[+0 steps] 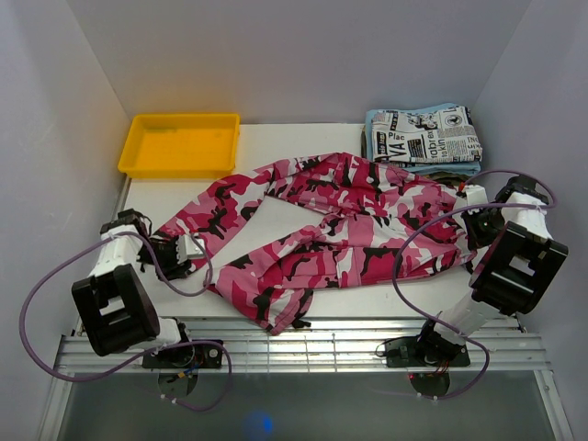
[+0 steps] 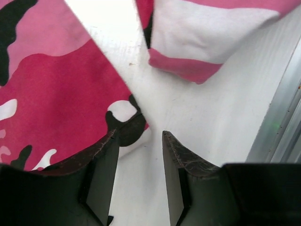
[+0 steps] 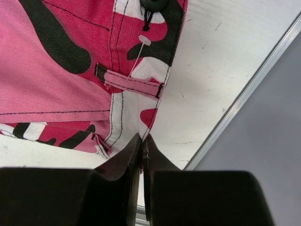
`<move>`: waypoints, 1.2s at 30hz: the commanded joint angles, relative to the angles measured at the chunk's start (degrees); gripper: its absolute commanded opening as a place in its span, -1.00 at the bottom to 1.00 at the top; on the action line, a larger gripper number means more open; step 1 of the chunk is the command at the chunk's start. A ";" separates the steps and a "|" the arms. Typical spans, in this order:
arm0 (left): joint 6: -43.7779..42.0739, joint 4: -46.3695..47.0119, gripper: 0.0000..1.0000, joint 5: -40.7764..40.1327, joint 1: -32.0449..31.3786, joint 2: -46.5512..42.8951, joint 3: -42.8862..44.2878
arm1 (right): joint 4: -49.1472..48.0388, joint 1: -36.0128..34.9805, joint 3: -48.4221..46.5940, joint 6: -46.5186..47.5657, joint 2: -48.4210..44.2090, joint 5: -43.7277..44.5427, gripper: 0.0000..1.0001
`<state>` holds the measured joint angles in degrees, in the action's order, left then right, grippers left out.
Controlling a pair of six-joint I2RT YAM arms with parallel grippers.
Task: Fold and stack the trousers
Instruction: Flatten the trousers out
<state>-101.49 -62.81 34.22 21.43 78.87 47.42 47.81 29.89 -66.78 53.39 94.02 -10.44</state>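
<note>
the trousers [image 1: 349, 230] lie spread across the worktop [image 1: 276, 147], long axis running from 9 o'clock to 3 o'clock in the top view. the waist is at the 3 o'clock end. one leg reaches toward 9 o'clock, the other bends down toward 7 o'clock.

the left end effector [image 2: 138, 136] is nearer the leg ends. its jaws stand apart with the corner of one leg's hem between them, holding nothing. the rest of that leg runs off toward 10 o'clock in the wrist view. the second leg's end lies apart at 12 o'clock.

the right end effector [image 3: 142, 141] is closed, its tips meeting right at the edge of the waistband. whether a sliver of cloth is pinched there i cannot tell. the garment lies from it toward 11 o'clock.

the cloth is a soft twill, limp and creased, with dark stitched seams, a belt loop [image 3: 134, 84] and a black button [image 3: 151, 4]. i judge it will sag and drag unless lifted from both ends.
</note>
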 commanded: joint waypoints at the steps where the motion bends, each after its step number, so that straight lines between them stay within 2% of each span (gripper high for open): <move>1: -4.86 -1.89 0.05 -0.37 0.02 -3.28 -3.46 | -1.41 0.52 -2.56 1.64 0.20 0.86 -0.84; 2: -4.77 -1.10 0.07 -1.51 0.01 -3.20 -4.17 | -1.32 0.52 -2.56 1.63 0.20 0.77 -0.84; 6: 1.90 12.49 0.12 -3.98 -0.69 -2.15 -8.48 | -0.97 0.52 -2.74 1.20 0.46 -0.02 -0.85; 9: 5.25 17.44 0.02 -5.91 -0.95 -0.91 -9.54 | -0.88 0.52 -3.61 1.19 0.82 -0.20 -0.85; 10: 6.12 17.89 -0.09 -5.66 -0.95 -1.09 -9.62 | -0.88 0.52 -3.79 1.37 0.82 -0.20 -0.84; 11: 6.48 18.07 -0.36 -5.13 -1.04 -1.44 -9.28 | -0.97 0.52 -4.05 1.46 1.08 -0.29 -0.84; 13: 7.71 15.88 -0.60 -1.28 -1.13 -3.97 -7.70 | -0.88 0.52 -4.67 1.46 1.43 -0.46 -0.84; 14: 9.19 14.39 -0.83 0.66 -1.22 -5.03 -4.39 | -0.97 0.52 -4.76 1.46 1.52 -0.46 -0.84; 16: 11.57 8.42 -1.00 7.05 -1.30 -7.14 0.72 | -1.05 0.52 -5.02 1.55 1.61 -0.90 -0.84; 19: 22.53 5.33 -1.00 15.49 -1.57 -8.12 14.33 | -1.40 0.61 -5.20 1.55 1.61 -1.43 -0.84; 20: 30.22 5.41 -1.00 17.70 -1.65 -7.86 18.28 | -1.41 0.61 -5.20 1.55 1.61 -1.60 -0.84; 21: 34.13 5.33 -1.00 19.73 -1.57 -7.51 26.07 | -1.49 0.61 -5.20 1.46 1.61 -1.69 -0.85; 24: 46.27 3.83 -1.00 28.08 -1.66 -5.84 39.45 | -2.37 0.61 -5.02 1.37 1.52 -1.61 -0.85; 25: 48.99 3.57 -1.00 31.84 -1.66 -5.92 41.77 | -2.81 0.78 -4.76 1.20 1.35 -1.60 -0.84; 28: 59.89 4.09 -1.00 36.35 -1.66 -8.29 48.70 | -4.22 1.49 -4.23 1.72 0.82 -1.52 -0.84; 30: 68.57 10.92 -1.00 38.46 -1.66 -12.31 50.31 | -4.48 2.19 -4.23 2.16 1.08 -1.17 -0.85; 31: 77.41 14.08 -1.00 38.29 -1.57 -13.99 50.23 | -4.57 2.45 -4.23 2.34 1.25 -1.25 -0.84; 32: 81.59 20.81 -1.00 36.99 -1.65 -15.75 49.71 | -4.48 3.06 -4.23 2.69 1.60 -1.08 -0.84; 33: 89.81 24.19 -1.00 35.84 -1.57 -19.42 47.61 | -4.66 3.33 -4.23 2.95 1.61 -0.99 -0.84; 36: 97.16 31.68 -1.00 29.97 -1.66 -23.23 45.84 | -4.92 4.30 -4.41 3.56 2.13 -0.38 -0.84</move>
<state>-23.31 -43.03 65.63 20.03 60.75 94.41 45.71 32.93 -69.58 54.26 95.88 -11.97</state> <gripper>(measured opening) 0.016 0.081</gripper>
